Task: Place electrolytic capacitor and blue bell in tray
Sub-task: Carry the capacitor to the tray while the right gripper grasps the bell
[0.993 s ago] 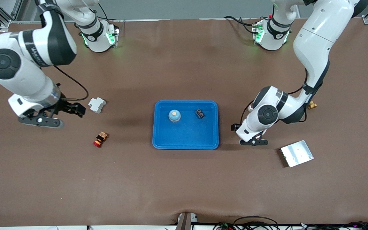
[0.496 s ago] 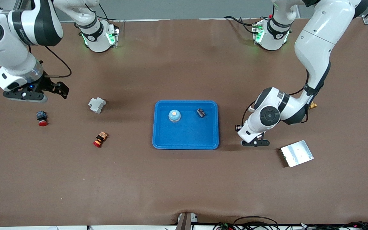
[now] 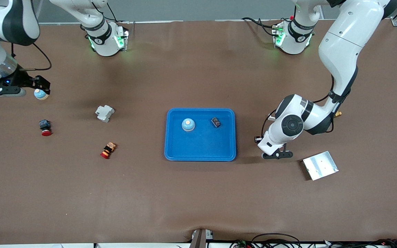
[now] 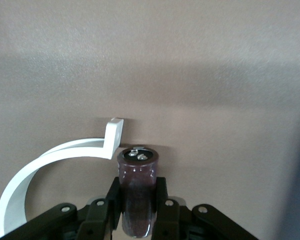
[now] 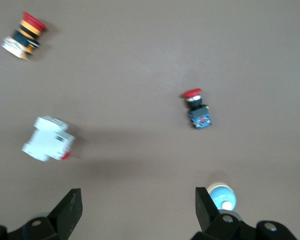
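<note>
The bright-blue tray (image 3: 200, 151) lies mid-table. In it stand a blue bell (image 3: 188, 124) and a small dark part (image 3: 215, 122). A second blue bell (image 3: 41, 94) sits on the table at the right arm's end and also shows in the right wrist view (image 5: 221, 196). My right gripper (image 3: 42, 86) is open and empty (image 5: 137, 210), just beside that bell. My left gripper (image 3: 277, 155) is low over the table between the tray and a silver plate. It is shut on a dark purple electrolytic capacitor (image 4: 138, 170).
A white breaker (image 3: 104, 113), a red-capped blue button (image 3: 44, 127) and a red, yellow and black button (image 3: 108, 150) lie toward the right arm's end. The silver plate (image 3: 320, 165) and a small brass part (image 3: 337, 113) lie toward the left arm's end. A white curved strip (image 4: 55, 160) shows beside the capacitor.
My right arm has swung toward its own end of the table and toward the bases, uncovering the red-capped blue button and the second bell. My left gripper has shifted slightly toward the silver plate.
</note>
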You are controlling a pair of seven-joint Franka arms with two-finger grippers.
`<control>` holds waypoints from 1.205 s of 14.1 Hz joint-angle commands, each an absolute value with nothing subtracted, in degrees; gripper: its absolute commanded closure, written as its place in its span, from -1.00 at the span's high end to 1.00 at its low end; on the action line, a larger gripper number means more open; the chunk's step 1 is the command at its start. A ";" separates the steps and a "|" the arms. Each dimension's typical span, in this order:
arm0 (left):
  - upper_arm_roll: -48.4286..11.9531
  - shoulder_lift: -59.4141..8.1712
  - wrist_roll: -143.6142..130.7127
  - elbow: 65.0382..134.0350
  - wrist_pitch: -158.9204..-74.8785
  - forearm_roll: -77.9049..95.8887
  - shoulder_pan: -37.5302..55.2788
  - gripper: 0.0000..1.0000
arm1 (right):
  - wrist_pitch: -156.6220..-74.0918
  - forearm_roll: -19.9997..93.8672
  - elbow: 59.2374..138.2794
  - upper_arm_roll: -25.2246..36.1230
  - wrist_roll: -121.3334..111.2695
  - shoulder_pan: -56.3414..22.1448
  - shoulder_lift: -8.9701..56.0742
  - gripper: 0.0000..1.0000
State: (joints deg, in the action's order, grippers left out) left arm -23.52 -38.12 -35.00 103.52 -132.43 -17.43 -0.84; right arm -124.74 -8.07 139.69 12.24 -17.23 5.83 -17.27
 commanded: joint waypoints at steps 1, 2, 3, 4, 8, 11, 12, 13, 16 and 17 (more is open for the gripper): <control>-24.34 -35.77 -37.60 103.02 -130.44 -15.84 -1.15 -1.00 | -127.09 -8.26 143.43 16.25 -23.53 7.38 -19.60 1.00; -24.52 -35.42 -39.44 101.79 -129.39 -13.82 -0.45 -1.00 | -127.26 -8.26 144.05 16.69 -25.64 8.77 -19.60 1.00; -25.13 -35.42 -41.73 100.04 -128.07 -12.41 0.00 -1.00 | -127.70 -8.26 144.40 16.79 -27.84 10.44 -19.51 1.00; -25.57 -35.42 -44.45 98.28 -126.32 -11.87 0.52 -1.00 | -129.18 -8.35 145.27 16.79 -30.82 12.11 -19.51 1.00; -26.02 -36.29 -56.65 92.12 -124.37 -7.48 5.17 -1.00 | -138.93 -8.79 151.77 16.87 -36.56 17.31 -19.07 1.00; -25.93 -38.58 -68.17 88.51 -124.37 -7.03 8.87 -1.00 | -140.89 -8.88 152.75 16.87 -38.23 19.15 -15.57 1.00; -25.93 -39.54 -71.68 87.55 -124.45 -7.12 9.40 -1.00 | -142.45 -8.88 152.75 16.87 -39.28 19.94 -14.25 1.00; -25.93 -40.51 -74.07 86.50 -124.37 -7.12 10.01 -1.00 | -144.47 -8.88 152.75 16.87 -40.94 21.08 -12.59 1.00; -25.93 -42.62 -79.08 86.04 -124.89 -7.12 11.68 -1.00 | -151.33 -8.88 152.67 16.79 -43.50 23.63 -5.91 1.00; -25.67 -43.06 -81.02 86.04 -124.98 -7.12 12.56 -1.00 | -153.09 -8.88 152.58 16.79 -43.94 24.34 -4.15 1.00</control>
